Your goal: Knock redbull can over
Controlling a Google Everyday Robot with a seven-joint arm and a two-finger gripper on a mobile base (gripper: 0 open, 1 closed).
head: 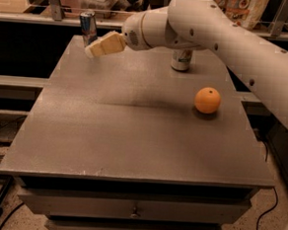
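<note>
Gripper [94, 49], open or closed cannot be told, hangs low at the table's [132, 141] 11 o'clock corner, just beside the redbull can [88, 28], which stands upright at its 11 o'clock. Slim, tall and stiff-walled, the can likely topples from a light sideways push high on its side; no grasp needed. Edges run close behind and left, so it could roll off. Open tabletop lies toward 5 o'clock, short of the soda can [180, 60] and orange [207, 100].
</note>
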